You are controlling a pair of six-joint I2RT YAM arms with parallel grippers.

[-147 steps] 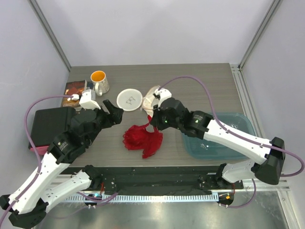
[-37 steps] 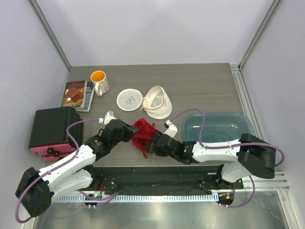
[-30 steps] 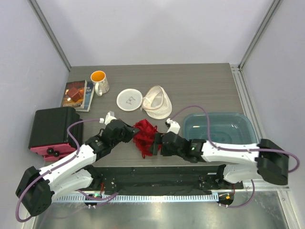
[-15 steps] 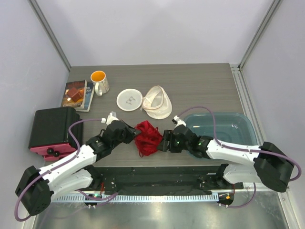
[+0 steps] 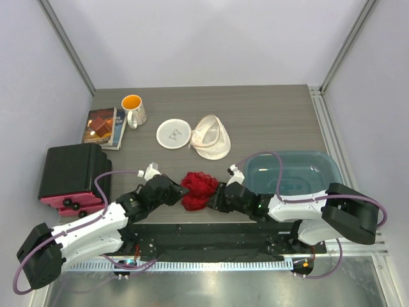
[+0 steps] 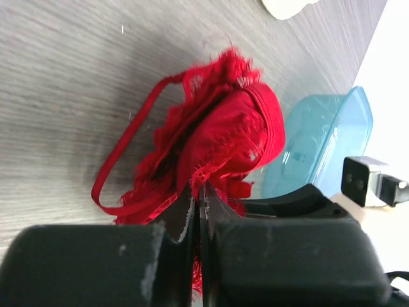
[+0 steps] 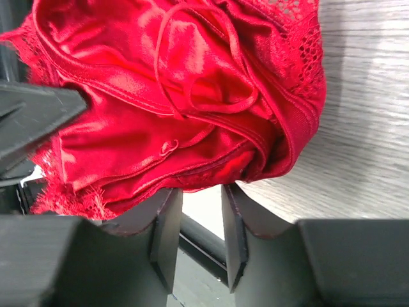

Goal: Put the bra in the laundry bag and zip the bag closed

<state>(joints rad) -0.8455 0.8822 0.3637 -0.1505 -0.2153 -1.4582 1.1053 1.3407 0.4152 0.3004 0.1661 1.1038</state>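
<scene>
The red bra [image 5: 198, 189] lies bunched on the table near its front edge, between my two grippers. My left gripper [image 5: 181, 195] is shut on the bra's lace hem [image 6: 211, 137], and red fabric shows between its fingertips [image 6: 198, 187]. My right gripper [image 5: 215, 196] meets the bundle from the right. Its jaws stand a narrow gap apart, and the bra's satin edge [image 7: 192, 121] lies across their tips [image 7: 197, 192]. The laundry bag [image 5: 211, 137] lies open farther back, a white mesh dome with a tan rim. Its flat round face [image 5: 173, 133] lies beside it on the left.
A teal tub [image 5: 300, 167] stands right of the bra, and its edge shows in the left wrist view [image 6: 319, 137]. A white mug with an orange inside [image 5: 133, 109] and books [image 5: 102, 126] sit at the back left. A black case [image 5: 69, 169] is on the left.
The right gripper's jaws have parted a little at the bra's edge. Both grippers and the bra have shifted a little toward the near table edge, and the bra is more bunched. The left grip is new.
</scene>
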